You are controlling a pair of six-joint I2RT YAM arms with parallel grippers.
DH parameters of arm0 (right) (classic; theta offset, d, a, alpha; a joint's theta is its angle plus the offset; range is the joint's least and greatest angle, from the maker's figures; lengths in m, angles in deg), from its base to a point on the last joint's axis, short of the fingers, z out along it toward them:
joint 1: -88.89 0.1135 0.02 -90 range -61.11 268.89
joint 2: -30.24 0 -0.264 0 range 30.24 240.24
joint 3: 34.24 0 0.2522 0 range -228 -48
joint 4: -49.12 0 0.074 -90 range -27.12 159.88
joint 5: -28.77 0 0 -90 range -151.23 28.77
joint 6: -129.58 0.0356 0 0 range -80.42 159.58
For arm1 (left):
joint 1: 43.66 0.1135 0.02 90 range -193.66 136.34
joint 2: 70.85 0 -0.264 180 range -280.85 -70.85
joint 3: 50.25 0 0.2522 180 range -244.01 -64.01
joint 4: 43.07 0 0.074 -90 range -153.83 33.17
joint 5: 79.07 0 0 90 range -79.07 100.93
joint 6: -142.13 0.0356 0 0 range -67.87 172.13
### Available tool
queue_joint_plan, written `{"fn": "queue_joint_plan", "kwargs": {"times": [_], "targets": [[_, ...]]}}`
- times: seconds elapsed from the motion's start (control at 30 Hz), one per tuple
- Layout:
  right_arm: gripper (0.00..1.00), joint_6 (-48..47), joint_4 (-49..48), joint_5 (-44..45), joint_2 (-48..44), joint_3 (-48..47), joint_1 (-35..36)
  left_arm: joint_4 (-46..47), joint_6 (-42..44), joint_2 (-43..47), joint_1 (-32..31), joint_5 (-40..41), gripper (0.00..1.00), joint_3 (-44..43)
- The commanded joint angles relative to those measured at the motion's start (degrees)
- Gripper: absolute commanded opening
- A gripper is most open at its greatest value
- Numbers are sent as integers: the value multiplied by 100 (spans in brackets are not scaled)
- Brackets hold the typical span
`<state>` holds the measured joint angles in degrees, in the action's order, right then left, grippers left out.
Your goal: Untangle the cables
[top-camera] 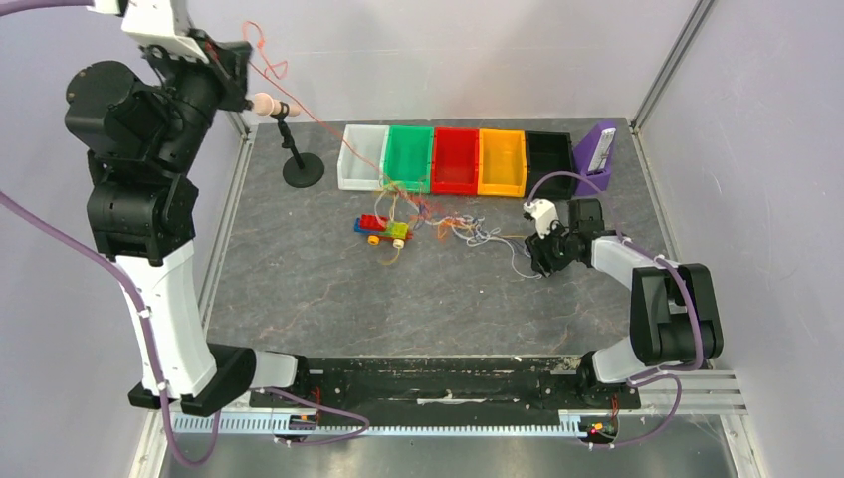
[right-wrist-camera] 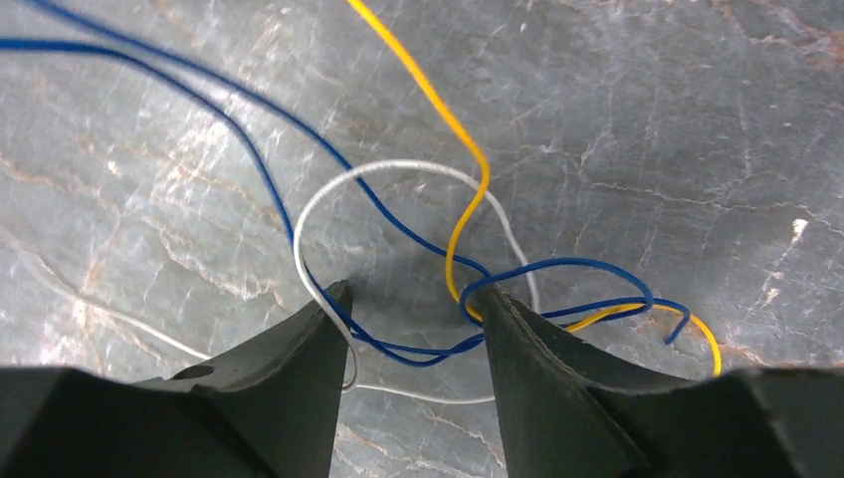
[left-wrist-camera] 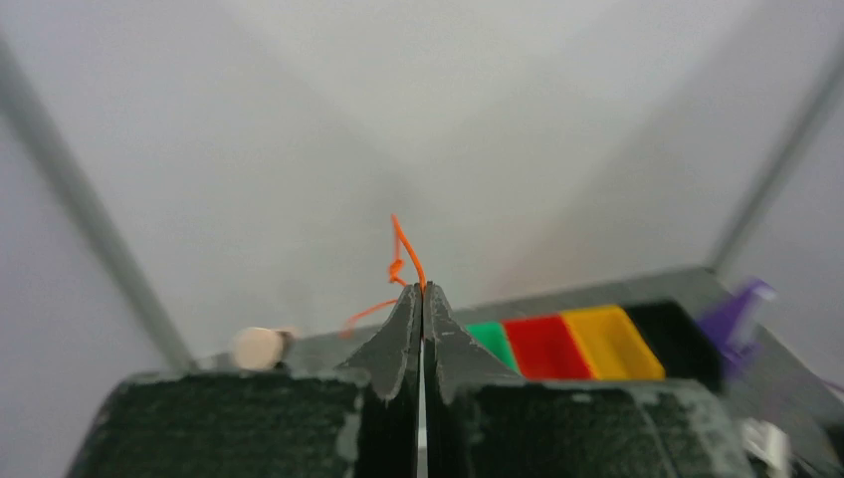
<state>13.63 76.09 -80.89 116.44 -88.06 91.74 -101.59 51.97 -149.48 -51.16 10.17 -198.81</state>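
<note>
The cables (top-camera: 453, 227) lie as a loose tangle of thin coloured wires mid-table, in front of the bins. One orange cable (top-camera: 299, 112) rises taut from the tangle to my left gripper (top-camera: 239, 72), held high at the back left. That gripper (left-wrist-camera: 422, 289) is shut on the orange cable (left-wrist-camera: 408, 249), whose end curls above the tips. My right gripper (top-camera: 542, 256) is down at the tangle's right end. It (right-wrist-camera: 413, 294) stands open on the table, with a blue cable (right-wrist-camera: 249, 159) and a white cable (right-wrist-camera: 398, 166) crossing between its fingers. A yellow cable (right-wrist-camera: 438, 100) runs by the right finger.
A row of bins stands at the back: white (top-camera: 361, 156), green (top-camera: 408, 157), red (top-camera: 456, 159), orange (top-camera: 502, 161), black (top-camera: 549, 159). A purple holder (top-camera: 597, 149) is at their right. A black stand (top-camera: 302, 167) is at the back left. A toy brick car (top-camera: 383, 229) lies by the tangle.
</note>
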Motion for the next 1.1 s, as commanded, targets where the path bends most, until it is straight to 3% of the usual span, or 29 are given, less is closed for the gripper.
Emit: {"fn": "queue_joint_plan", "kwargs": {"times": [0.0, 0.13, 0.27, 0.4, 0.47, 0.67, 0.83, 0.93, 1.0, 1.07], "targets": [[57, -836, 2084, -506, -9, -43, -175, 615, -972, 459, -3, -2747, 2, 1238], [83, -800, 2718, -2111, -774, -789, 27, 1273, -2053, 743, -120, -3858, 2, 2521], [98, 621, 1500, -2924, -1426, -1204, 410, 1433, -2077, 767, -273, -3959, 2, 2915], [98, 2795, -1483, -3001, -1879, -932, 1062, 1443, -2242, 693, -278, -3980, 2, 2894], [98, 3397, -2865, -2718, -1918, -725, 1560, 1459, -2282, 685, -278, -3932, 2, 2866], [98, 3142, -5227, -1967, -1191, -545, 3156, 1537, -2403, 677, -278, -4051, 2, 2820], [98, 3086, -6624, -1246, -187, -762, 3910, 1553, -2703, 644, -273, -3993, 2, 2856], [98, 2782, -6976, -507, 414, -938, 4262, 1454, -2698, 586, -274, -4042, 2, 2750], [89, 2776, -7148, -346, 816, -1068, 4302, 1451, -2647, 558, -262, -4026, 2, 2622], [69, 2653, -7084, -299, 1147, -1143, 4295, 1450, -2653, 482, -214, -4012, 2, 2367]]}}
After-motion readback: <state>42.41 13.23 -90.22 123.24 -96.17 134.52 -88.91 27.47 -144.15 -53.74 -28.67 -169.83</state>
